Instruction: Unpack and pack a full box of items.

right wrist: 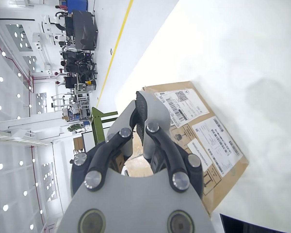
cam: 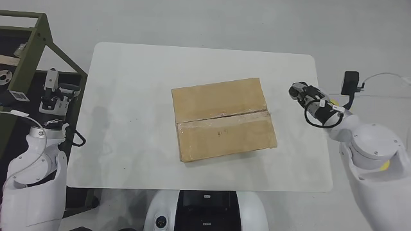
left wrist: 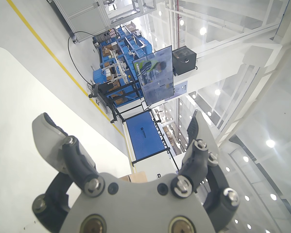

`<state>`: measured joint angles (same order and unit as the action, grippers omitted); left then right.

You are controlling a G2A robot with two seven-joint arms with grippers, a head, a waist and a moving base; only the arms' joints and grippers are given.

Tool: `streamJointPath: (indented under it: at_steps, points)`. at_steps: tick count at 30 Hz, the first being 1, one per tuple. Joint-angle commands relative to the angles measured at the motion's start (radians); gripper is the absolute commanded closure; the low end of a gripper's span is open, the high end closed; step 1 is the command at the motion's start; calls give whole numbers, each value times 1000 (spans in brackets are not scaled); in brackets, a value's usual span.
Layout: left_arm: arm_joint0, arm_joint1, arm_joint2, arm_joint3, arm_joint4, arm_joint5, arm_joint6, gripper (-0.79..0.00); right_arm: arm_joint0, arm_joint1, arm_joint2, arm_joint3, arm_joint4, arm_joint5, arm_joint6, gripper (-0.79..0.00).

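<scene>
The right gripper has its two fingers pressed together, dark pads face to face, with nothing between them. In the top view this right gripper stands over the right part of the table, near the right side of the box but apart from it, and it points toward the box.

The left gripper is spread wide and is empty, one grey finger far from the other. From above, the left gripper is beyond the left edge of the table, well apart from the box.

The brown cardboard box lies flat in the middle of the white table with rounded corners, a little turned against the table edges. The top view gives its upper face: the two flaps are closed and a strip of clear tape runs along the seam. The right wrist view gives another face of the same box, which carries several white paper labels with barcodes. It also gives the bare table beyond the box.

The left wrist view looks away from the box, along one rounded corner of the table and into the hall behind.

An olive green metal frame stands beside the far left corner of the table. In the right wrist view the same frame appears past the fingers.
</scene>
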<state>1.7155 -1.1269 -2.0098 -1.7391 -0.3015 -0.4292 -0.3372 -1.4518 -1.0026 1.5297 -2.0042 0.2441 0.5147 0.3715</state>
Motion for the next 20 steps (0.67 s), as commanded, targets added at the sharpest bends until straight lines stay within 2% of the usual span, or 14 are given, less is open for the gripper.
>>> streamJointPath:
  at_steps: [1, 8, 9, 10, 11, 12, 13, 15, 16, 20]
  points:
    - [0, 0, 0, 0, 0, 0, 0, -785, 4, 0, 10, 4, 0, -4, 0, 0]
    - [0, 0, 0, 0, 0, 0, 0, -785, 9, -2, 40, 40, 8, -26, -17, -15]
    - [0, 0, 0, 0, 0, 0, 0, -785, 8, -2, 46, 49, 12, -38, -12, -114]
    - [0, 0, 0, 0, 0, 0, 0, -785, 8, -2, 49, 54, 13, -46, -8, -268]
    - [0, 0, 0, 0, 0, 0, 0, -785, 8, -3, 50, 58, 15, -54, -4, -656]
    - [0, 0, 0, 0, 0, 0, 0, -785, 8, -3, 50, 58, 15, -54, -4, -773]
    - [0, 0, 0, 0, 0, 0, 0, -784, 8, -3, 50, 57, 15, -52, -5, -14]
    - [0, 0, 0, 0, 0, 0, 0, -784, 8, -3, 50, 58, 15, -55, -3, -92]
    - [0, 0, 0, 0, 0, 0, 0, -785, 8, -3, 50, 58, 15, -55, -3, -175]
    - [0, 0, 0, 0, 0, 0, 0, -785, 8, -3, 50, 58, 15, -54, -4, -429]
